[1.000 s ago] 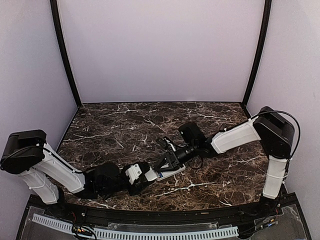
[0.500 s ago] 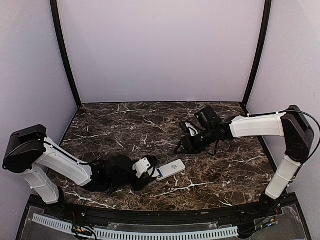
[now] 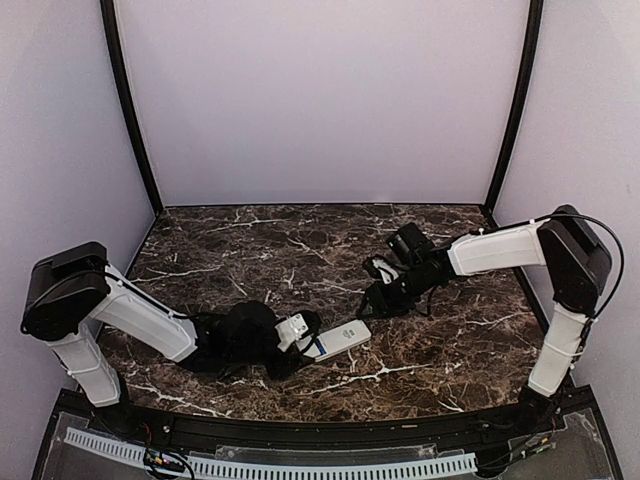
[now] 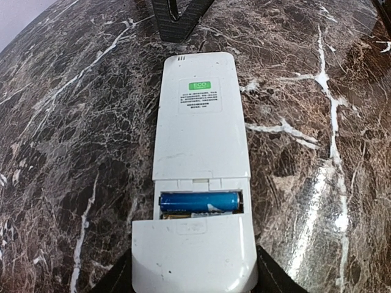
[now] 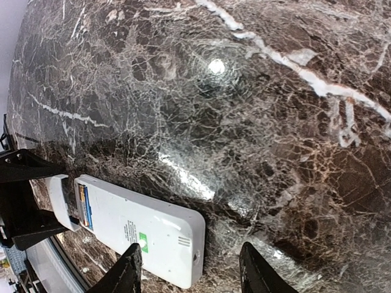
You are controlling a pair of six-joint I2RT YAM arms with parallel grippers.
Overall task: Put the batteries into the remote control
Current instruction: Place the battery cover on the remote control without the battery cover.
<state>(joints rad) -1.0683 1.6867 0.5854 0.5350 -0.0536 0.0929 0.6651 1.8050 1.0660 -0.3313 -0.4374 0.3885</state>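
Note:
The white remote control lies back-up on the marble table; it also shows in the top view and the right wrist view. Its battery bay is open, with the bluish battery seated and the tan battery beside it, half hidden under the white cover. My left gripper is shut on the cover, which sits over the remote's near end; it shows in the top view. My right gripper is open and empty just off the remote's far end, seen in the top view.
The dark marble table is bounded by purple walls at the back and sides and a black rail at the near edge. One right finger shows beyond the remote's far end in the left wrist view.
My right gripper has moved off the remote and drawn back to the right, then settled near its far end. My left arm has shifted slightly right, still at the remote's near end.

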